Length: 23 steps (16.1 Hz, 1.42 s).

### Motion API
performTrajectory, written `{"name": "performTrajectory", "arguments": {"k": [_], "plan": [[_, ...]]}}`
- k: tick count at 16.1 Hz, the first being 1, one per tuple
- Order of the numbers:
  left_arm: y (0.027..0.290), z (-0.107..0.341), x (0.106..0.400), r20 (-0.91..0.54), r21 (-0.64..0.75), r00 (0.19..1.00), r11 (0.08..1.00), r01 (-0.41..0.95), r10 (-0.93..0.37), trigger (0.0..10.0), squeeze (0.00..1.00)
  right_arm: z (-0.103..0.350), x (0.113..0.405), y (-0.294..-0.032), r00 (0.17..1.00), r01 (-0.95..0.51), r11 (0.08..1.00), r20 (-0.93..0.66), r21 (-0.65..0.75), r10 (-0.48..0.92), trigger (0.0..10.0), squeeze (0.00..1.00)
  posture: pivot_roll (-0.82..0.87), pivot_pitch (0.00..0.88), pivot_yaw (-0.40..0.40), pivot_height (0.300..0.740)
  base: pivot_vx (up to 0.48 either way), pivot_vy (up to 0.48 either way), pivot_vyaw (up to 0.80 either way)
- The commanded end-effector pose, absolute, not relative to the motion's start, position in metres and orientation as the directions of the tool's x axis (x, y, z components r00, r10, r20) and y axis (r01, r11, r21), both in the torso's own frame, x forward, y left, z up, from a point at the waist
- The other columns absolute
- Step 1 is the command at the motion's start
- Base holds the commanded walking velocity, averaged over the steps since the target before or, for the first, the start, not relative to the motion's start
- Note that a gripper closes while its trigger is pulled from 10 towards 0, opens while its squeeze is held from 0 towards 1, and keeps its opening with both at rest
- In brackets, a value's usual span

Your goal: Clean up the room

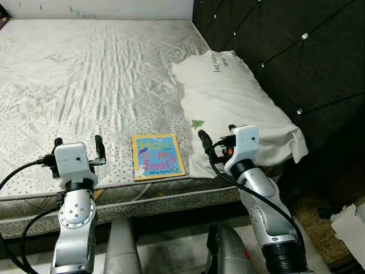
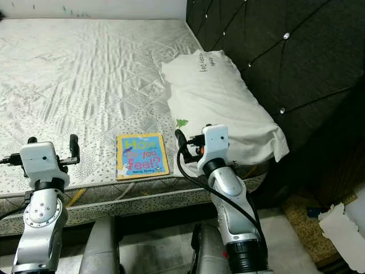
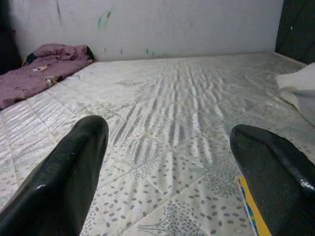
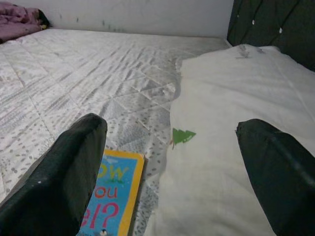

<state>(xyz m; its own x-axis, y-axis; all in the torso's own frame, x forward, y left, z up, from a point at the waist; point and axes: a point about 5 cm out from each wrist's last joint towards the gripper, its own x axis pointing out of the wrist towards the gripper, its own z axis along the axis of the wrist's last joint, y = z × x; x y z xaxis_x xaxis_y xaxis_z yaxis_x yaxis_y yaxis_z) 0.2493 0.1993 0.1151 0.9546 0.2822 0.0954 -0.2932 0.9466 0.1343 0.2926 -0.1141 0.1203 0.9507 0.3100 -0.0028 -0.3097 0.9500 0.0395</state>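
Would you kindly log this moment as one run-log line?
left gripper open, over mattress edge | right gripper open, at pillow | book lies untouched between them

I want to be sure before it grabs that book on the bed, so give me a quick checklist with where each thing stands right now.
1. Book in view, flat near the mattress edge: ok.
2. Nothing lying on the book: ok.
3. Right tool open, holding nothing: ok.
4. Left tool open, holding nothing: ok.
5. Either tool touching the book: not yet; both hover beside it.
6. Pillow clear of the book: ok, though its edge lies very close.
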Motion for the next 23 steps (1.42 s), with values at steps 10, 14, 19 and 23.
{"name": "performTrajectory", "arguments": {"k": [10, 14, 19, 23], "plan": [[0.190, 0.125, 0.260, 0.097, 0.190, 0.966, 0.948, -0.256, 0.241, 10.0, 0.00, 0.118, 0.308, -0.112, 0.970, -0.242, 0.970, 0.027, 0.025, 0.241, 10.0, 0.00, 0.10, 0.000, 0.005, 0.578, 0.000, 0.000, 0.00], [0.177, 0.120, 0.271, 0.074, 0.136, 0.993, 0.985, -0.102, 0.093, 10.0, 0.00, 0.115, 0.306, -0.105, 0.979, -0.197, 0.980, 0.057, 0.028, 0.195, 10.0, 0.00, 0.11, 0.000, 0.003, 0.578, 0.000, 0.000, 0.00], [0.177, 0.114, 0.266, 0.071, 0.130, 0.994, 0.987, -0.093, 0.084, 10.0, 0.00, 0.115, 0.300, -0.105, 0.975, -0.203, 0.979, 0.094, 0.025, 0.199, 10.0, 0.00, 0.11, 0.000, -0.002, 0.607, 0.000, 0.000, 0.00], [0.178, 0.114, 0.268, 0.085, 0.144, 0.993, 0.985, -0.098, 0.086, 10.0, 0.00, 0.119, 0.301, -0.101, 0.973, -0.205, 0.978, 0.113, 0.048, 0.199, 10.0, 0.00, 0.11, 0.000, 0.005, 0.651, 0.000, 0.000, 0.00]]}}
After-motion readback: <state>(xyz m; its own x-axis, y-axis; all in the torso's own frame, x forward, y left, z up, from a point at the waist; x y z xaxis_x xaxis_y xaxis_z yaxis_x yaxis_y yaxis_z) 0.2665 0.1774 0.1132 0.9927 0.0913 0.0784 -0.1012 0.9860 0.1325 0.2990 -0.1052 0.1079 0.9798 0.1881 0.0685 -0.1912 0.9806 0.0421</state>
